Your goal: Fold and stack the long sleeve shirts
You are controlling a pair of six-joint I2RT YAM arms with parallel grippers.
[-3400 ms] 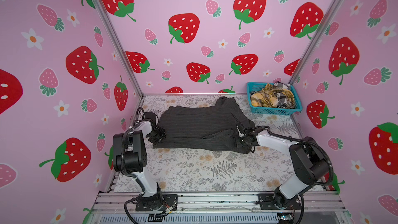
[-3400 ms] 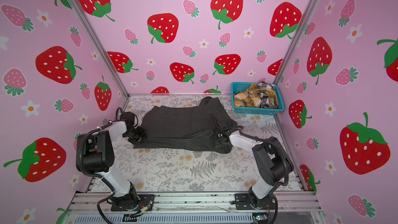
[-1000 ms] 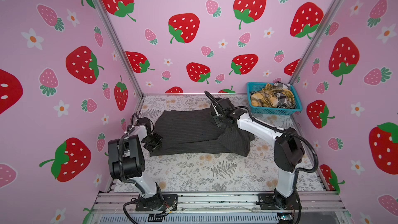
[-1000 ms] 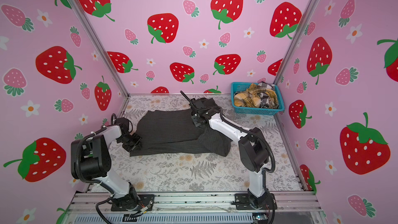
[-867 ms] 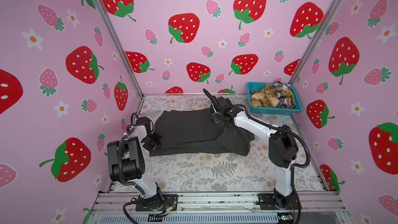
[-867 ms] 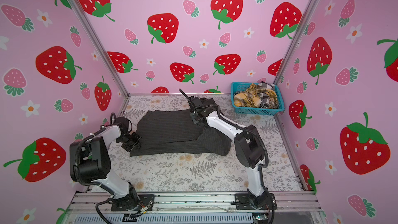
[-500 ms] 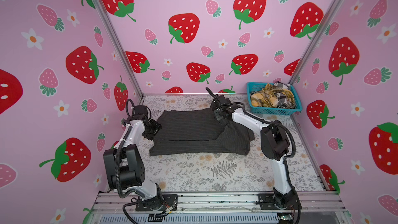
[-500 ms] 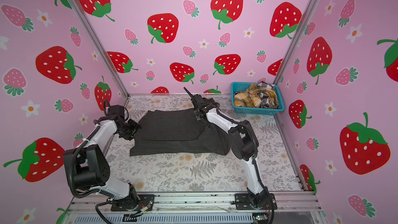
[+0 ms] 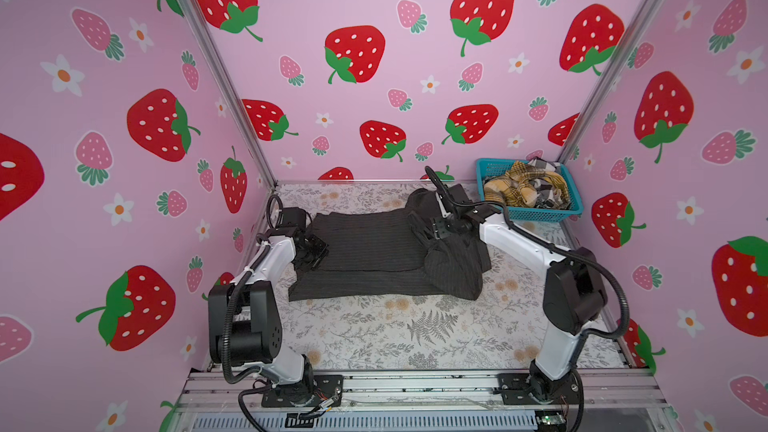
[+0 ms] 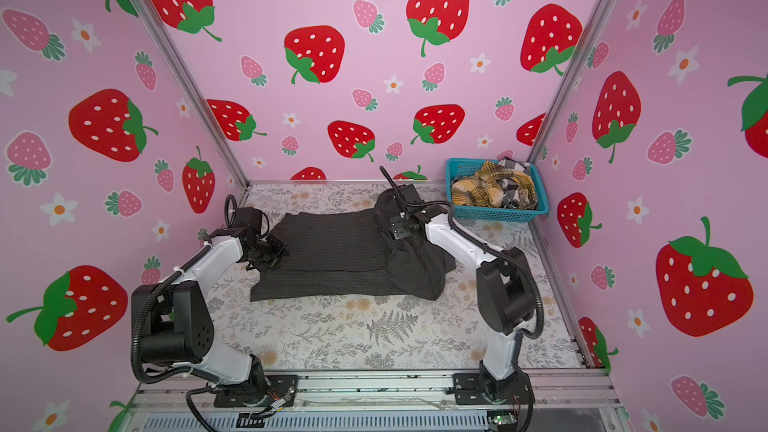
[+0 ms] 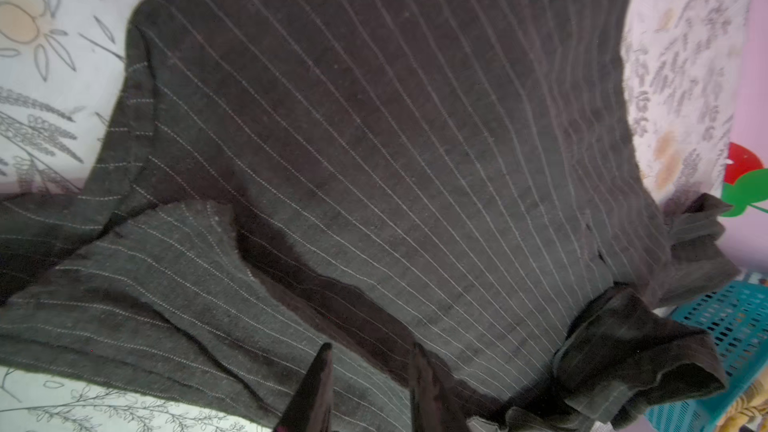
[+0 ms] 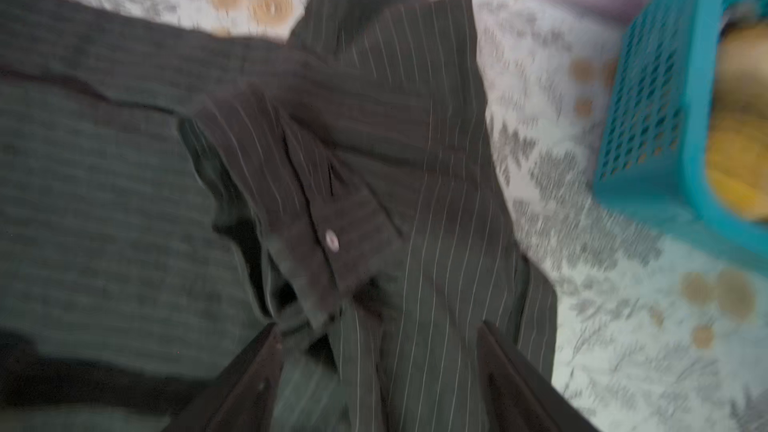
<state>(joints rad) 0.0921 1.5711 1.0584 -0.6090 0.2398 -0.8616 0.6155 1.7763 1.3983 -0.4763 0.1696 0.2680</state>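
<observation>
Room: pink strawberry-print walls box in a desk (image 9: 415, 326) covered with a pale floral cloth.
Shirt: the pinstripe shirt (image 9: 365, 251) lies spread toward the back of the desk, lower part folded into a flat band, collar end bunched in a heap near the basket (image 9: 536, 214).
Others: the yellow plaid shirt (image 9: 511, 193) and checked shirt (image 9: 544, 168) sit crumpled in the basket, not yet dealt with.
Left hand: my left hand (image 9: 311, 249) is over the shirt's left edge; in its wrist view the two fingers (image 11: 311, 392) stand apart with no cloth between them, so it is released.
Right hand: my right hand (image 10: 395, 228) hovers at the bunched collar end; its wrist view is blurred, but the fingers (image 12: 249, 371) stand wide with the cloth under them, not pinched.
Step, as I judge it: the fold is laid and both hands let go; the heap on the right needs tidying next.
How I would do it: pinch the loose sleeve (image 10: 415, 272) at a single layer, draw it flat across the body, and pin the left edge so the fold does not drag.
Fabric: soft woven charcoal, thin pale stripes, a pale button (image 12: 331, 239) on the placket; it creases easily and layers cling.
Basket: rigid turquoise plastic mesh, rectangular.
</observation>
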